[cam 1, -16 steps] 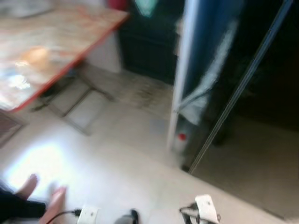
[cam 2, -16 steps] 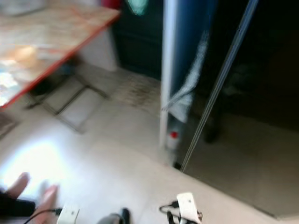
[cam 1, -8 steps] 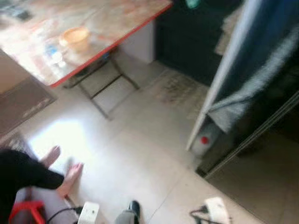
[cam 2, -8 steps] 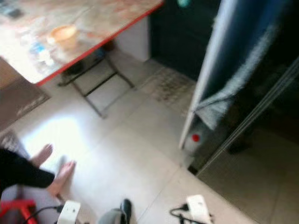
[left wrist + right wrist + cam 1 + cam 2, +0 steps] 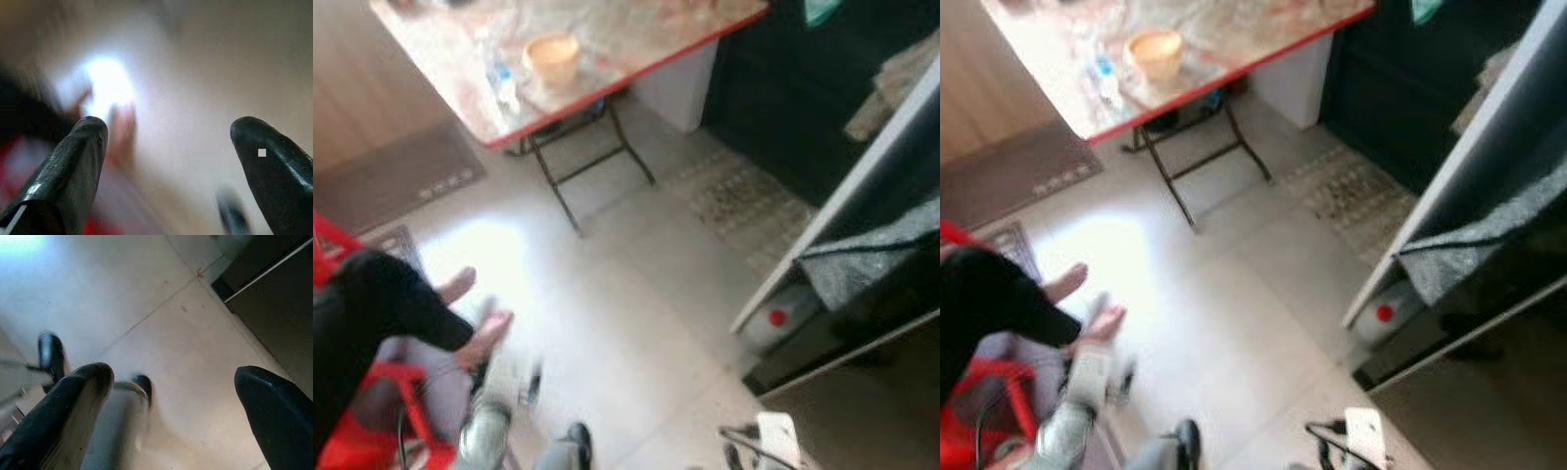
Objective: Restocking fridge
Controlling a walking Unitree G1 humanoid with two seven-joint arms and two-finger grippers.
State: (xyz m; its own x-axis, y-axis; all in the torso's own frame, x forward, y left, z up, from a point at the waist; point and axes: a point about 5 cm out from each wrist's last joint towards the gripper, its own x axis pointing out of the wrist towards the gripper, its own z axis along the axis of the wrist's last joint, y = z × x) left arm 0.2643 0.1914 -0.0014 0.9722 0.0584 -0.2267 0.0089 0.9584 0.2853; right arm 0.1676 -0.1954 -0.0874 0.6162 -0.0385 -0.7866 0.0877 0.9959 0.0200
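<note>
The whole picture is blurred. A tall white-edged door panel [image 5: 842, 211] stands at the right, with a grey cloth [image 5: 871, 259] hanging behind it and dark space beyond. At its foot sits a pale container with a red cap [image 5: 776, 317]. My silver left arm [image 5: 1077, 392] reaches up from the lower left over the floor. In the left wrist view my left gripper [image 5: 168, 147] is open and holds nothing. My right gripper [image 5: 173, 391] hangs open over the tiled floor, also holding nothing.
A folding table [image 5: 636, 49] with a red edge stands at the back left and carries a bowl [image 5: 551, 54] and a small bottle [image 5: 502, 83]. A person's bare feet [image 5: 480, 328] and a red chair [image 5: 372, 431] are at the left. A white cabled part of my right arm shows at the bottom right.
The camera has swung, so the table, the person and the red chair show more and the door panel has slid right. My left arm has come up into view at the lower left.
</note>
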